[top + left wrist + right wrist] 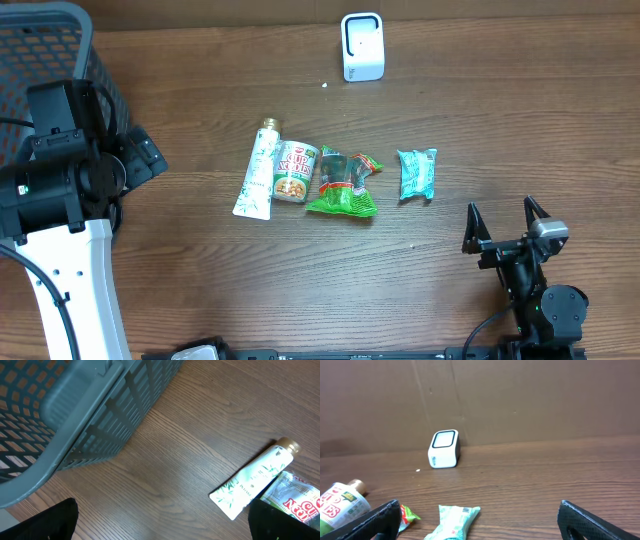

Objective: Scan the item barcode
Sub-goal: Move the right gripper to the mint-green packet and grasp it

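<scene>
Several items lie in a row mid-table: a white tube (257,172), a cup noodles (294,172), a green snack bag (345,185) and a teal packet (417,174). A white barcode scanner (362,46) stands at the far edge. My right gripper (500,212) is open and empty, near the front edge, right of the teal packet (452,522), and faces the scanner (443,448). My left gripper (148,160) is open and empty at the left, between the basket and the tube (255,477). Its fingertips (55,522) hang over bare wood.
A dark grey mesh basket (40,40) fills the back left corner, close beside the left arm, and its wall (60,410) looms in the left wrist view. A brown cardboard wall (520,395) runs behind the scanner.
</scene>
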`<control>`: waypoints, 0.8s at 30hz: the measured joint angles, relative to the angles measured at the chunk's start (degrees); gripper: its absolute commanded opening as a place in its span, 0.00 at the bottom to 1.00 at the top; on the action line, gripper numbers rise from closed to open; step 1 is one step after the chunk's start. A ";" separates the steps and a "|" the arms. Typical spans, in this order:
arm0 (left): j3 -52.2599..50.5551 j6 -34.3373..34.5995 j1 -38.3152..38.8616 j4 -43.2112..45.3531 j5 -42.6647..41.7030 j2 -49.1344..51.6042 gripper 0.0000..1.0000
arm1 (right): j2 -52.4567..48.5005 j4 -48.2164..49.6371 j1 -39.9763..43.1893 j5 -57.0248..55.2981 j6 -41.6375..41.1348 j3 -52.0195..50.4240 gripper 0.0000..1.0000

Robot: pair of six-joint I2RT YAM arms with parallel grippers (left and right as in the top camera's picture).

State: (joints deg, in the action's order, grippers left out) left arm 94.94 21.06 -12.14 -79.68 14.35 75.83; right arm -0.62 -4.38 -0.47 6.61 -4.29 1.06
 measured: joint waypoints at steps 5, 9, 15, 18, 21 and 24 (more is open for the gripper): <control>0.00 0.00 0.00 0.00 0.00 0.00 1.00 | 0.00 1.92 0.00 2.99 -0.61 0.00 1.00; 0.00 0.00 0.00 0.02 0.00 0.00 1.00 | -0.31 1.66 0.00 7.26 -3.96 0.42 1.00; 0.00 0.00 0.00 0.02 -0.02 0.00 1.00 | -10.29 1.86 0.00 15.69 -7.76 8.26 1.00; 0.00 0.00 0.00 0.02 -0.15 0.00 1.00 | -20.94 2.08 -0.04 19.39 -9.11 13.57 1.00; -0.02 0.00 0.00 0.02 -0.17 0.00 1.00 | -33.18 1.36 -0.04 22.08 -9.70 18.80 1.00; -0.04 0.00 0.00 0.02 -0.17 0.00 1.00 | -43.06 0.09 -0.83 24.06 -10.14 23.39 1.00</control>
State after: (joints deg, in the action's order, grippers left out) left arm 94.89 21.06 -12.14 -79.66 14.17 75.83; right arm -43.68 -4.29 -1.30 30.68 -14.44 24.45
